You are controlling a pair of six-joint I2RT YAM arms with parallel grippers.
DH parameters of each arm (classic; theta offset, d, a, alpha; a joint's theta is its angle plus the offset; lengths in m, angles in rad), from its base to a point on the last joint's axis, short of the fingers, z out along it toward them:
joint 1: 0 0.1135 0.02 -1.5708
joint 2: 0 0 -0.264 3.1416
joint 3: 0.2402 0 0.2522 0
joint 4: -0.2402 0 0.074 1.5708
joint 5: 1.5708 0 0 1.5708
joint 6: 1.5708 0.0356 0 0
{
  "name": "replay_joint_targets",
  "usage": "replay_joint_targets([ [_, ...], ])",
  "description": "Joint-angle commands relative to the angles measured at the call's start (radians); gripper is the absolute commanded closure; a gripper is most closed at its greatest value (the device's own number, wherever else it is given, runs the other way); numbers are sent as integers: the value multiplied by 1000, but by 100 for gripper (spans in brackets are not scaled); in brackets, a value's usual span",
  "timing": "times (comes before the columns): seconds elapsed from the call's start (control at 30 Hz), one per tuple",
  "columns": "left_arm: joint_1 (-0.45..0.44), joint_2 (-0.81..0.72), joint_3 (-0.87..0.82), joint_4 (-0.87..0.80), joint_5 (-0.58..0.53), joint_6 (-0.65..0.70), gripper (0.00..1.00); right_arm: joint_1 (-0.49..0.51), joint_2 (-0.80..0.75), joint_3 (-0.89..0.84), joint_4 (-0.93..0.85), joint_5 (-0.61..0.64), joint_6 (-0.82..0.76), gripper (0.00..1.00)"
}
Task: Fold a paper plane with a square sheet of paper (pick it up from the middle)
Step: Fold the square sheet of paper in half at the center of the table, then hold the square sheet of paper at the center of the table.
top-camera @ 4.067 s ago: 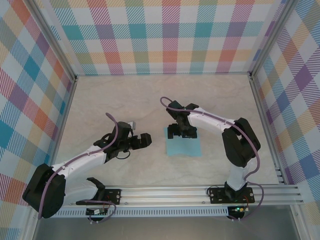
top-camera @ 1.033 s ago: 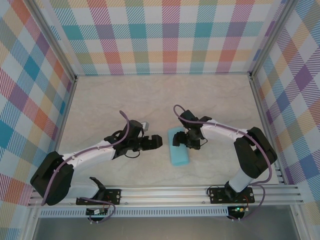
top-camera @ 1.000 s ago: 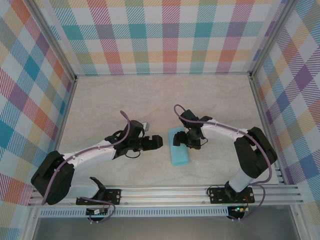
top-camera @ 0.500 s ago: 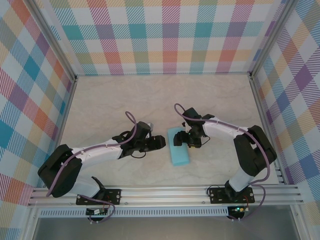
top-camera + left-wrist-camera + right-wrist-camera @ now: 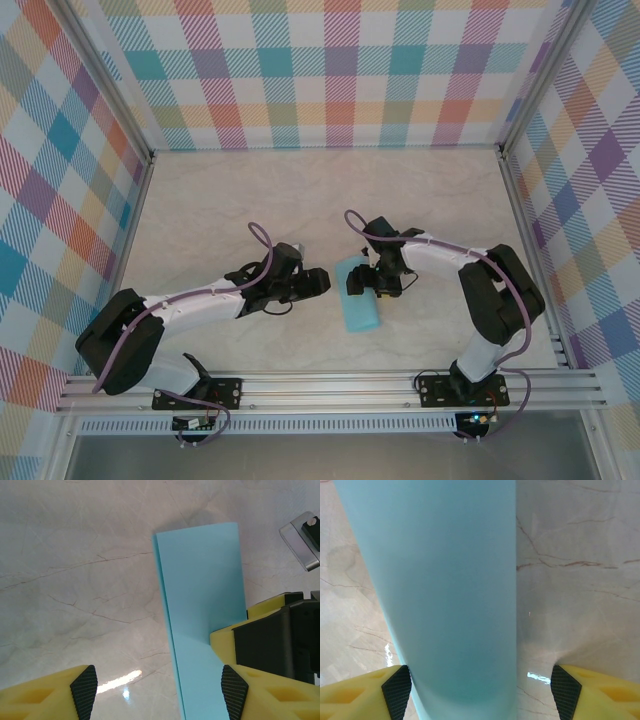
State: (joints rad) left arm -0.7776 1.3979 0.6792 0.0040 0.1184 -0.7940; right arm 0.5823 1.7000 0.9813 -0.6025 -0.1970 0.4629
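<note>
Straddling sheet: right gripper, spread | left gripper: spread, at sheet's edge

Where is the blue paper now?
The blue paper lies on the table, central in the overhead view, folded into a narrow strip, with the jaws of the left arm just left of it and those of the right arm over its far half.

Pastel plaid walls on three sides, pale marble-patterned tabletop, perhaps aluminium rail along near edge.
</note>
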Motion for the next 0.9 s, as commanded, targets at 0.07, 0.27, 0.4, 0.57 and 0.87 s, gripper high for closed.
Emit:
replay_joint_targets([
  [0.07,-14,-8,6,19,-7,-4,31,-2,39,11,29,-18,-4,23],
  [0.27,-17,7,11,23,4,-2,31,-3,58,5,39,-25,4,23],
  [0.4,-19,11,12,26,7,-1,31,-2,34,1,45,-45,8,22],
  [0.57,-20,21,19,29,12,1,31,-2,27,8,26,-28,-8,20],
  [0.87,-27,39,33,29,13,-1,33,-2,85,10,17,3,-8,21],
])
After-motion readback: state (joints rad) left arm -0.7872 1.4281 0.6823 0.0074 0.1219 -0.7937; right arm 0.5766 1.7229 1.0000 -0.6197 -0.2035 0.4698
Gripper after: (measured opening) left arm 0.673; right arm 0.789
